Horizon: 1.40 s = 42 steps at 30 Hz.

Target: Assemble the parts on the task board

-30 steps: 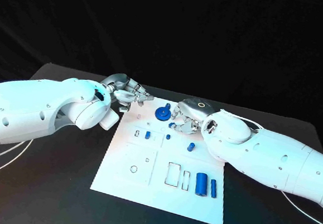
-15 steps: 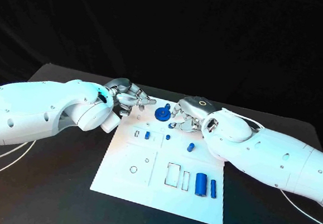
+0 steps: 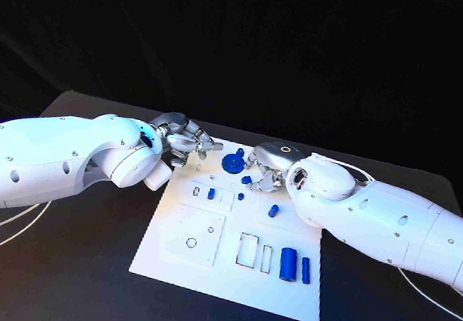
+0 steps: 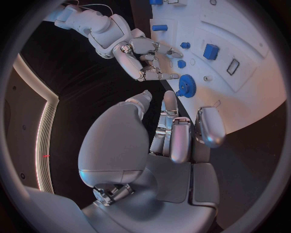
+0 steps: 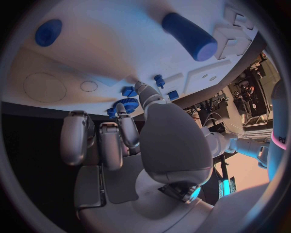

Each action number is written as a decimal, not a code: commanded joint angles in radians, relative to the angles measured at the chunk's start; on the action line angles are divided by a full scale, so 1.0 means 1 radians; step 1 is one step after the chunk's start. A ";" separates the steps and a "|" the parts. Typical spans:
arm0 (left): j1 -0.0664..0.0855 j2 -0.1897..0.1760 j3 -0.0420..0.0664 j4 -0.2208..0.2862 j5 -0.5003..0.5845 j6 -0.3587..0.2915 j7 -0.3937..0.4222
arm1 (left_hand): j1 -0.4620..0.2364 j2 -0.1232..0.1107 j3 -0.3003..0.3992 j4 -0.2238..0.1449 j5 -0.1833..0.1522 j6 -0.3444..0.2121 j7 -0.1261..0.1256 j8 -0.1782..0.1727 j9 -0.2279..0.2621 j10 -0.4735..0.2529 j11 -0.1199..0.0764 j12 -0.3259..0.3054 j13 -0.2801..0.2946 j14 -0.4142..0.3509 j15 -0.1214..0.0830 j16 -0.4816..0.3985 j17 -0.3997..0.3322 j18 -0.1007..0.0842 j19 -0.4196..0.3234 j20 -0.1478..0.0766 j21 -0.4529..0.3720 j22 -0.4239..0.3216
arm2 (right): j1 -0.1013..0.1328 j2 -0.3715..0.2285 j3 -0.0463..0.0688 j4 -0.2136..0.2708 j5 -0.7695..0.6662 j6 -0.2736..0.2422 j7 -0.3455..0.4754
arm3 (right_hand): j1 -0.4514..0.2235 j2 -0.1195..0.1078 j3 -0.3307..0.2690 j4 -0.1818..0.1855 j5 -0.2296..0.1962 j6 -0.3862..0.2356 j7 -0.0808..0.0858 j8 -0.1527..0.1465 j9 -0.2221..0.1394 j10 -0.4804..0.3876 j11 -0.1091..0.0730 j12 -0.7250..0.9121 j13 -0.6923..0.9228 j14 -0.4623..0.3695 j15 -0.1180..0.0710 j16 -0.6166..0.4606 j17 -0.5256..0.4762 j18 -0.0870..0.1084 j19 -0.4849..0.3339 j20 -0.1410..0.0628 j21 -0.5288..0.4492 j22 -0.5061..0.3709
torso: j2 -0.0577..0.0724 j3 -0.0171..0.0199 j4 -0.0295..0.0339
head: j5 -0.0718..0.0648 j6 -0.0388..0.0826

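Observation:
The white task board [image 3: 203,241] lies in the middle of the black table. A blue gear [image 3: 233,161] [image 4: 185,86] [image 5: 125,104] stands near the board's far edge. My left hand [image 3: 184,134] [image 4: 172,133] hovers at the board's far left corner, fingers loosely bent and holding nothing. From the other side my right hand [image 3: 263,171] [image 4: 145,58] [image 5: 121,133] reaches in, and its fingertips [image 4: 172,76] come up to the gear's rim; I cannot tell whether they touch it. Small blue pieces [image 3: 211,193] [image 3: 274,210] stand in the board's middle rows.
A thick blue cylinder [image 3: 288,262] [image 5: 188,35] and a thin blue rod [image 3: 306,270] lie at the board's near right. Empty slots [image 3: 248,250] and a round hole [image 3: 191,242] mark the near half. Both white forearms flank the board.
My left hand has edged slightly toward the gear. The right hand has shifted a little beside the gear. The parts on the board lie as before.

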 commanded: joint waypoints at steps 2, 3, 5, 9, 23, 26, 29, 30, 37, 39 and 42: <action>0.000 0.000 0.001 0.003 -0.004 0.006 0.005 | -0.005 0.003 -0.007 -0.002 -0.002 0.006 0.000 -0.006 -0.003 0.007 -0.002 0.006 -0.002 0.043 -0.006 0.006 0.077 -0.016 0.006 -0.001 0.006 0.001 | 0.000 0.007 0.000 -0.011 -0.011 0.057 0.003 | 0.016 0.007 -0.006 -0.003 -0.003 -0.010 0.000 -0.003 -0.001 -0.002 0.005 -0.002 0.003 0.079 0.009 0.003 0.163 -0.007 0.000 0.010 -0.001 0.136 | 0.001 0.0005 0.0020 | 0.000 -0.001; 0.000 0.000 0.001 0.003 -0.004 0.006 0.005 | -0.005 0.003 -0.007 -0.002 -0.002 0.006 0.000 -0.006 -0.003 0.007 -0.002 0.006 -0.002 0.043 -0.006 0.006 0.077 -0.016 0.006 -0.001 0.006 0.001 | 0.000 0.008 0.000 -0.013 -0.011 0.058 0.004 | 0.020 0.011 -0.005 -0.004 -0.003 -0.007 -0.001 -0.001 0.000 -0.001 0.005 -0.001 0.004 0.080 0.009 0.004 0.164 -0.008 0.000 0.011 0.000 0.137 | 0.001 0.0007 0.0014 | 0.001 -0.002; 0.000 -0.001 0.001 0.004 -0.005 0.006 0.005 | -0.004 0.003 -0.007 -0.002 -0.002 0.006 0.000 -0.006 -0.003 0.007 -0.002 0.006 -0.002 0.043 -0.006 0.006 0.077 -0.016 0.006 -0.001 0.006 0.002 | 0.000 0.009 0.000 -0.016 -0.011 0.059 0.007 | 0.027 0.019 -0.003 -0.006 0.003 0.001 -0.003 0.004 0.002 0.002 0.003 0.003 0.008 0.080 0.008 0.006 0.167 -0.008 0.001 0.011 0.001 0.138 | 0.000 0.0002 0.0015 | 0.001 -0.003; 0.000 -0.003 0.001 0.004 -0.005 0.006 0.005 | 0.001 0.005 -0.010 -0.004 -0.002 0.007 0.000 -0.007 -0.007 0.006 -0.002 0.007 -0.003 0.044 -0.006 0.007 0.077 -0.016 0.006 -0.001 0.006 0.002 | 0.000 0.010 0.000 -0.017 -0.010 0.060 0.014 | 0.033 0.029 0.002 -0.008 0.013 0.017 -0.007 0.011 0.005 0.007 0.000 0.009 0.014 0.080 0.006 0.007 0.168 -0.008 0.004 0.011 0.004 0.141 | 0.000 0.0007 -0.0012 | 0.004 -0.004; 0.000 -0.005 0.001 0.005 -0.009 0.008 0.004 | 0.010 0.010 -0.014 -0.006 -0.002 0.011 0.000 -0.009 -0.013 0.005 -0.002 0.008 -0.004 0.043 -0.006 0.007 0.077 -0.016 0.006 -0.002 0.006 0.003 | 0.000 0.013 0.000 -0.019 0.002 0.111 0.032 | 0.037 0.058 0.028 -0.007 0.024 0.075 -0.024 0.035 0.015 0.020 -0.015 0.021 0.026 0.080 -0.006 0.005 0.166 -0.009 0.008 0.003 0.009 0.146 | 0.000 0.0010 -0.0007 | 0.005 -0.010; 0.000 -0.005 0.001 0.005 -0.010 0.009 0.004 | 0.013 0.011 -0.015 -0.007 -0.002 0.012 0.000 -0.009 -0.015 0.005 -0.002 0.009 -0.004 0.044 -0.006 0.007 0.077 -0.016 0.007 -0.002 0.007 0.004 | 0.000 0.014 -0.001 -0.021 0.003 0.130 0.031 | 0.037 0.059 0.029 -0.007 0.024 0.076 -0.024 0.035 0.015 0.020 -0.015 0.021 0.026 0.080 -0.006 0.005 0.166 -0.009 0.007 0.002 0.008 0.146 | 0.000 0.0014 -0.0005 | 0.005 -0.010; 0.000 -0.006 0.001 0.005 -0.010 0.009 0.003 | 0.013 0.011 -0.015 -0.007 -0.002 0.012 0.000 -0.009 -0.015 0.005 -0.002 0.009 -0.004 0.044 -0.006 0.007 0.077 -0.016 0.007 -0.002 0.007 0.004 | 0.000 0.015 -0.001 -0.024 0.003 0.154 0.027 | 0.037 0.059 0.030 -0.008 0.024 0.076 -0.025 0.036 0.015 0.020 -0.016 0.021 0.026 0.080 -0.007 0.005 0.166 -0.008 0.007 0.002 0.008 0.146 | 0.000 0.0014 -0.0011 | 0.005 -0.012; 0.000 -0.006 0.001 0.005 -0.010 0.009 0.003 | 0.013 0.011 -0.015 -0.007 -0.002 0.012 0.000 -0.009 -0.015 0.005 -0.002 0.009 -0.004 0.044 -0.006 0.007 0.077 -0.016 0.007 -0.002 0.007 0.004 | 0.000 0.015 -0.001 -0.025 0.003 0.159 0.026 | 0.037 0.059 0.030 -0.008 0.024 0.076 -0.025 0.036 0.015 0.019 -0.016 0.019 0.025 0.079 -0.007 0.005 0.166 -0.008 0.007 0.002 0.007 0.145 | 0.000 0.0012 -0.0010 | 0.005 -0.012; 0.000 -0.007 0.001 0.006 -0.010 0.010 0.002 | 0.013 0.011 -0.015 -0.007 -0.002 0.012 0.000 -0.009 -0.015 0.005 -0.002 0.009 -0.004 0.044 -0.006 0.007 0.077 -0.016 0.007 -0.002 0.007 0.004 | -0.001 0.016 -0.001 -0.029 0.001 0.195 0.020 | 0.035 0.053 0.030 -0.008 0.027 0.074 -0.024 0.033 0.013 0.016 -0.016 0.015 0.020 0.080 -0.008 0.005 0.166 -0.007 0.004 0.000 0.001 0.144 | -0.001 0.0008 -0.0006 | 0.005 -0.013; 0.000 -0.008 0.001 0.006 -0.010 0.009 0.002 | 0.013 0.011 -0.015 -0.007 -0.002 0.012 0.000 -0.009 -0.015 0.005 -0.002 0.009 -0.004 0.044 -0.006 0.007 0.077 -0.016 0.007 -0.002 0.007 0.004 | -0.001 0.015 -0.001 -0.029 0.001 0.201 0.017 | 0.032 0.049 0.030 -0.009 0.031 0.072 -0.024 0.032 0.013 0.013 -0.016 0.012 0.018 0.080 -0.008 0.006 0.167 -0.007 0.003 0.000 -0.002 0.143 | 0.000 0.0005 -0.0010 | 0.005 -0.013; 0.000 -0.009 0.001 0.006 -0.011 0.009 0.001 | 0.013 0.011 -0.015 -0.007 -0.002 0.012 0.000 -0.009 -0.015 0.005 -0.002 0.009 -0.004 0.044 -0.006 0.007 0.077 -0.016 0.007 -0.002 0.007 0.004 | -0.001 0.015 -0.001 -0.029 0.000 0.208 0.014 | 0.029 0.045 0.029 -0.008 0.037 0.070 -0.022 0.029 0.011 0.010 -0.015 0.010 0.015 0.079 -0.007 0.005 0.166 -0.006 0.002 -0.001 -0.004 0.142 | 0.000 0.0009 -0.0009 | 0.005 -0.013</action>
